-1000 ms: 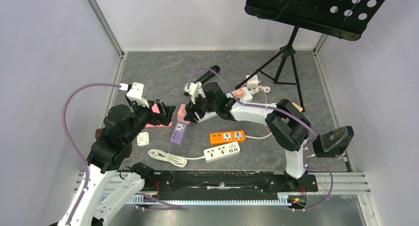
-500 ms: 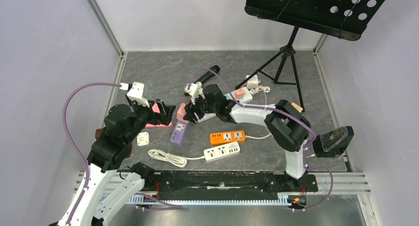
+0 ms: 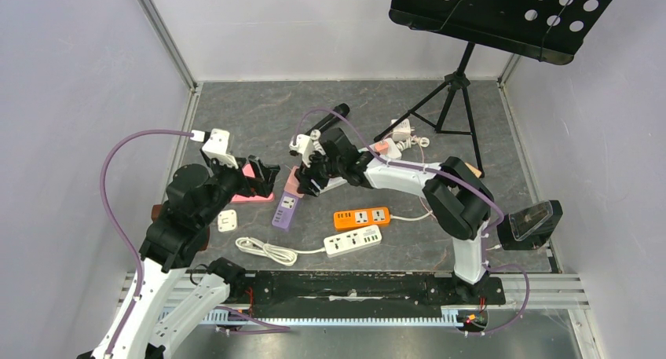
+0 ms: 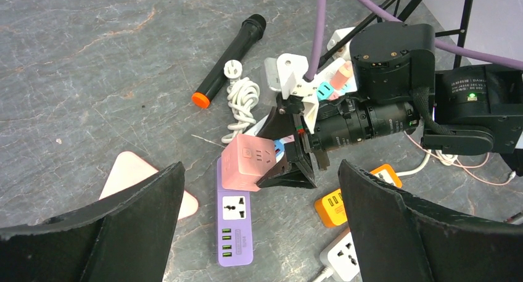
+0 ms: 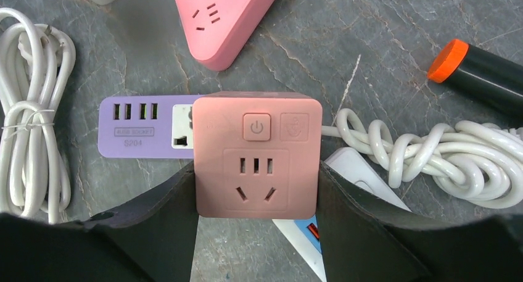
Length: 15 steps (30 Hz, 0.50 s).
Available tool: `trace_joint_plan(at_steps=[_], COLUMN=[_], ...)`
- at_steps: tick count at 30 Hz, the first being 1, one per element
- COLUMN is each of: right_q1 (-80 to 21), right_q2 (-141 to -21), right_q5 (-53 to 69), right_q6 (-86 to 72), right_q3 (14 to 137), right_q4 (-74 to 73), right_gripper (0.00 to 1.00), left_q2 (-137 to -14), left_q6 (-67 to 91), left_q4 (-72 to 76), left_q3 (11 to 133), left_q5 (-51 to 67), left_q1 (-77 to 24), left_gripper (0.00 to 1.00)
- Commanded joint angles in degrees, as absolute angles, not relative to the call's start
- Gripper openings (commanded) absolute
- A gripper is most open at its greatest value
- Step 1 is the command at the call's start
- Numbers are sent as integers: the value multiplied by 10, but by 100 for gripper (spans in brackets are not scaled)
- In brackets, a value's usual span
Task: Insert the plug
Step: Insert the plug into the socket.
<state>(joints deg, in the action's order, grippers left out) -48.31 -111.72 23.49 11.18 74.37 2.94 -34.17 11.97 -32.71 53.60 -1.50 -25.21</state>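
My right gripper [image 5: 257, 172] is shut on a pink cube adaptor [image 5: 257, 152], one finger on each side of it. The cube's socket face points at the wrist camera. It sits over the far end of a purple power strip [image 5: 143, 131] lying flat on the table, and covers part of its universal socket. The top view shows the cube [image 3: 291, 181], the strip [image 3: 285, 211] and my right gripper [image 3: 305, 178]. My left gripper [image 4: 260, 171] is open and empty, hovering above and left of them, looking down on the cube [image 4: 250, 161] and strip [image 4: 234, 229].
A pink triangular socket [image 3: 253, 188] lies under the left gripper. An orange strip [image 3: 361, 216], a white strip [image 3: 353, 241] with a coiled cable [image 3: 267, 250] and a small white socket [image 3: 228, 221] lie nearer. A microphone [image 3: 326, 119], a white cable bundle [image 5: 432, 158] and a music stand [image 3: 451, 92] are behind.
My right gripper has shifted slightly right and nearer with the pink cube in it. The left arm has hardly moved; the purple strip has stayed put.
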Motion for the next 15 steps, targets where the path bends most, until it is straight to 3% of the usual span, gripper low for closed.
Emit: trace_joint_plan(at_steps=[1,15], right_q1=[-480,-499], right_q2=[-1150,-1210], right_q5=[239,193], right_q6=[157,177], right_q3=[782,853], right_q4=[-95,-148], right_gripper=[0,0], left_q2=[-341,-328], left_q6=[113,113], left_q4=[-303,-308], left_q3=[548,566], left_q5=[-15,-27], left_q1=[-251,-251], left_gripper=[99,99])
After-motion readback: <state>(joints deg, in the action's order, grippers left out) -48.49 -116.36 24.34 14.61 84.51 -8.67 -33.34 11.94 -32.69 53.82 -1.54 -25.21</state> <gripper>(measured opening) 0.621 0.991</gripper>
